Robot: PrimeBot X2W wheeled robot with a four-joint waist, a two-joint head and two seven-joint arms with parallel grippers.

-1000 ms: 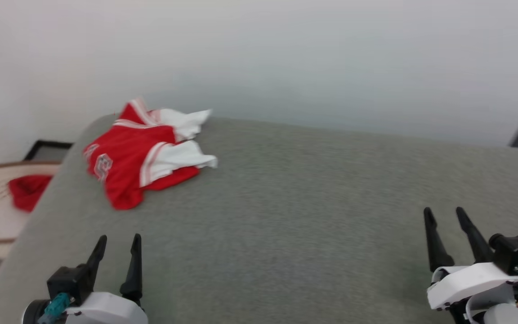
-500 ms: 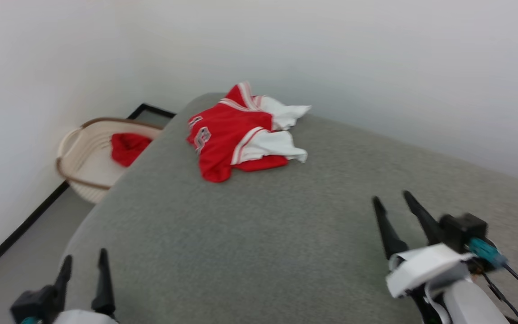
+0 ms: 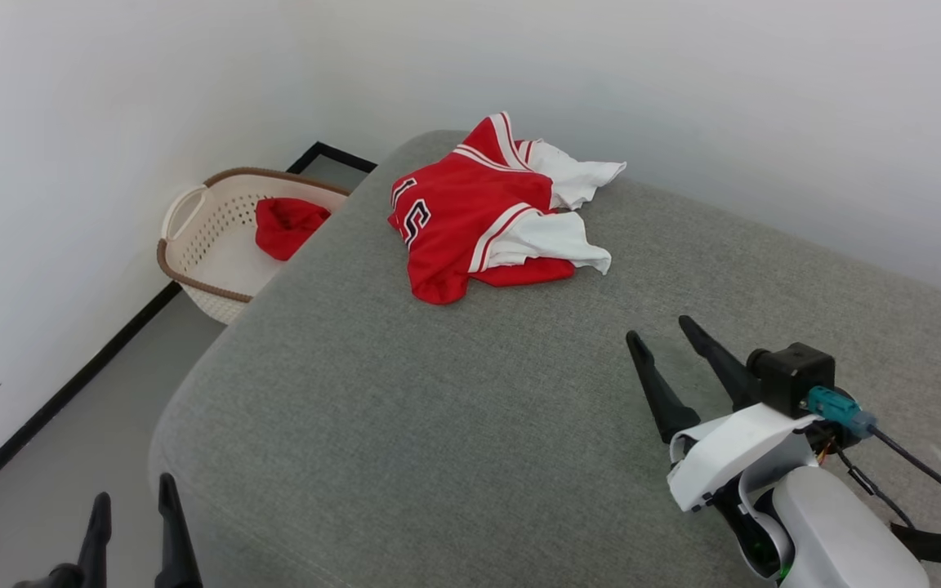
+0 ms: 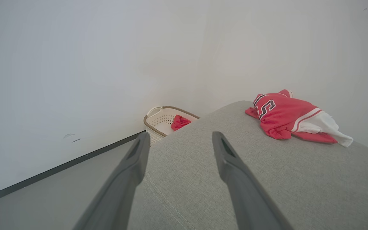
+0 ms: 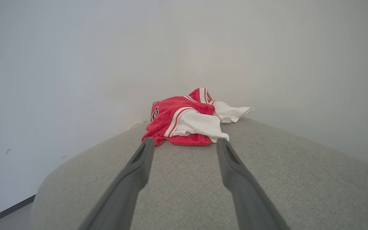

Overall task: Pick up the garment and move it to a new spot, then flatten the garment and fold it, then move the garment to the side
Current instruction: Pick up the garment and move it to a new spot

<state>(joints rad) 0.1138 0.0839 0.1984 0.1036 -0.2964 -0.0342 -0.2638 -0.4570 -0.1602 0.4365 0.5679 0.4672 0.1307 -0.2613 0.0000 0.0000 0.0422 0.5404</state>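
Nearest you, the left gripper [image 3: 132,490] hangs just off the near left corner of the cushion [image 3: 438,408], fingers spread, holding nothing. Your right gripper [image 3: 657,328], equally spread and empty, hovers over the near right part and looks the arm farther from you. The garment [image 3: 470,220] lies crumpled by the far left corner, ahead and left of that gripper, its long axis roughly along the far edge.

Pretty simple here: the crumpled red-and-white garment [image 5: 184,123] is seen bunched up by the far edge of the grey cushioned seat [image 5: 283,179], close against the white wall [image 5: 75,64], with the right gripper [image 5: 184,142] pointed at it, fingers spread wide, nothing gripped.
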